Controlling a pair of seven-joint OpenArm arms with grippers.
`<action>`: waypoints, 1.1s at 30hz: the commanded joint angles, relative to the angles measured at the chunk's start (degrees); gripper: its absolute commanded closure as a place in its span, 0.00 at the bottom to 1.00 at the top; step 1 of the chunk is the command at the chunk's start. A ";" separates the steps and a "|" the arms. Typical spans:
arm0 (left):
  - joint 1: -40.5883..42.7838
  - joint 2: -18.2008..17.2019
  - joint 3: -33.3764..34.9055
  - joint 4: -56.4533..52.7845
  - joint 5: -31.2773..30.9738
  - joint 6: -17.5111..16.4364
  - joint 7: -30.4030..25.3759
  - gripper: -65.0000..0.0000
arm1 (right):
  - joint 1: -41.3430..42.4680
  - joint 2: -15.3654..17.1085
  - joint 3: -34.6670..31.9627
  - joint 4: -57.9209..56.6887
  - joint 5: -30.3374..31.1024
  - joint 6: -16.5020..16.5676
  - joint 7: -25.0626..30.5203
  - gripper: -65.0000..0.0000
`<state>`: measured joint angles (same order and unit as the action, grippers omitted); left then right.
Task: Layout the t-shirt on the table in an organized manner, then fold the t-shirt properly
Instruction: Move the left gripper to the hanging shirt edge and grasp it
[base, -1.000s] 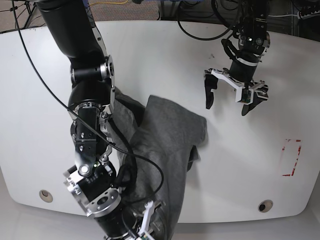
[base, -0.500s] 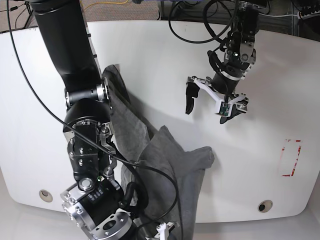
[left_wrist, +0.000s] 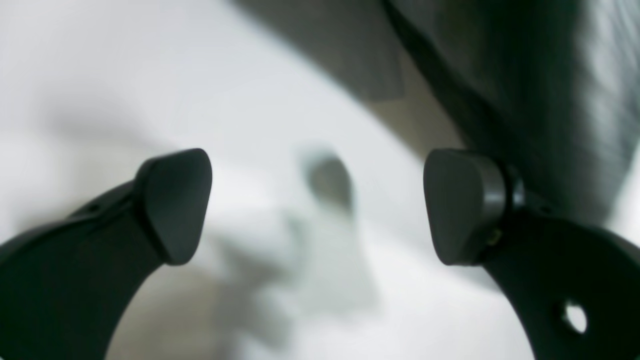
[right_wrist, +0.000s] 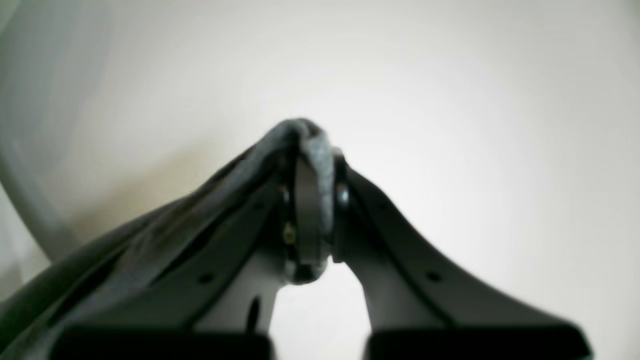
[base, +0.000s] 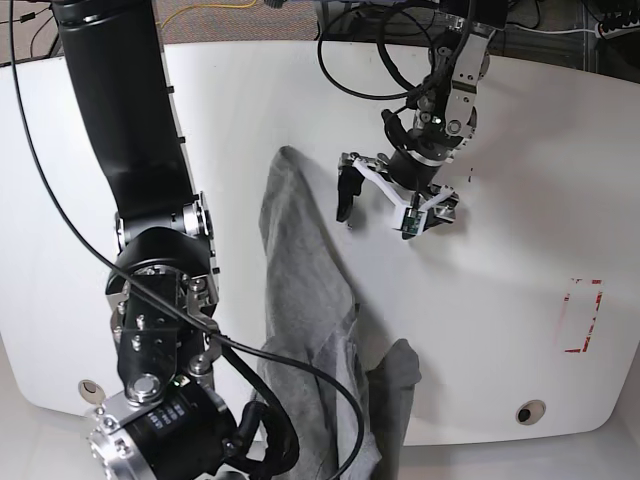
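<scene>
We held the t-shirt (base: 310, 300) in our right claw (right_wrist: 307, 150), clenched on a fold of grey cloth high above the near edge of the tabletop (base: 520, 300). The shirt ran as a long strip from that grip down toward the middle of the tabletop. Our left claw (base: 395, 205) hung released, grasping nothing, just beside the strip's far end, so we judged it the nearer arm for that end.
</scene>
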<state>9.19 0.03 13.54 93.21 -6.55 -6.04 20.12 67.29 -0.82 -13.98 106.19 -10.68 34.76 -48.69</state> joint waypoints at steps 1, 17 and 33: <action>-0.62 0.54 1.80 0.99 -0.53 -0.59 -1.53 0.00 | 3.61 -0.02 0.31 0.40 -0.36 -0.87 1.17 1.00; 2.90 -1.48 6.72 4.42 -0.53 -3.50 -1.53 0.00 | 7.51 0.07 0.40 -5.93 -0.36 -0.87 1.17 1.00; 1.40 -1.40 5.32 1.25 -0.27 -3.41 -1.53 0.00 | 7.51 1.04 0.66 -6.02 -0.36 -0.87 1.17 1.00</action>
<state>12.10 -1.58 19.75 94.87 -6.52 -9.47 19.90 72.31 0.34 -13.80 99.88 -10.52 34.76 -48.71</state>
